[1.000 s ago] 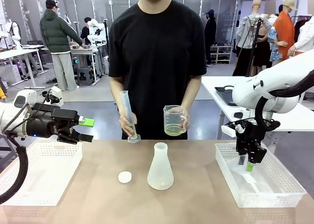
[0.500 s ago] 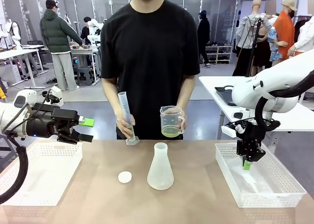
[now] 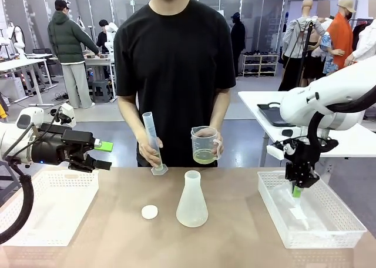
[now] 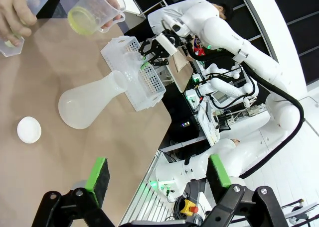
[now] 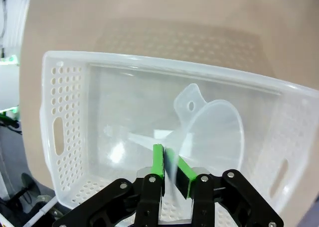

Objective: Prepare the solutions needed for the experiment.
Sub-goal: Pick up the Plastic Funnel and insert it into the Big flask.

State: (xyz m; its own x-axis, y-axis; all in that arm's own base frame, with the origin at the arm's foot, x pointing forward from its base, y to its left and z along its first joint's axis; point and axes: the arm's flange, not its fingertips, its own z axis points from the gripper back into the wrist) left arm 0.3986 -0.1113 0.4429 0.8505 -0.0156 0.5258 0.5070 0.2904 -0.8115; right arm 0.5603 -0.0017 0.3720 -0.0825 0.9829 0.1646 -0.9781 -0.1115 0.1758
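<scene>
The solutions show as pale yellow-green liquid in a clear beaker [image 3: 205, 146] [image 4: 89, 13] that the person holds above the table's far edge. The person's other hand holds a tall measuring cylinder [image 3: 150, 140], tilted. A translucent conical flask [image 3: 192, 200] [image 4: 92, 100] stands mid-table beside a small white round cap [image 3: 150, 211] [image 4: 29, 130]. My right gripper [image 3: 298, 191] [image 5: 170, 166] is shut on the rim of a clear funnel [image 5: 214, 127] [image 3: 300, 213] inside the right basket [image 3: 346, 212] [image 5: 65, 102]. Over the left basket, my left gripper [image 3: 104, 155] [image 4: 158, 174] stands open and holds nothing.
A white perforated basket [image 3: 53, 206] sits at the table's left under my left arm. The person stands close behind the far edge, both hands over the table. Bare brown tabletop [image 3: 235, 238] lies between the flask and the right basket.
My right gripper has shut on the funnel and risen a little in the right basket. The person has shifted the cylinder and the beaker slightly left. The left arm has not moved.
</scene>
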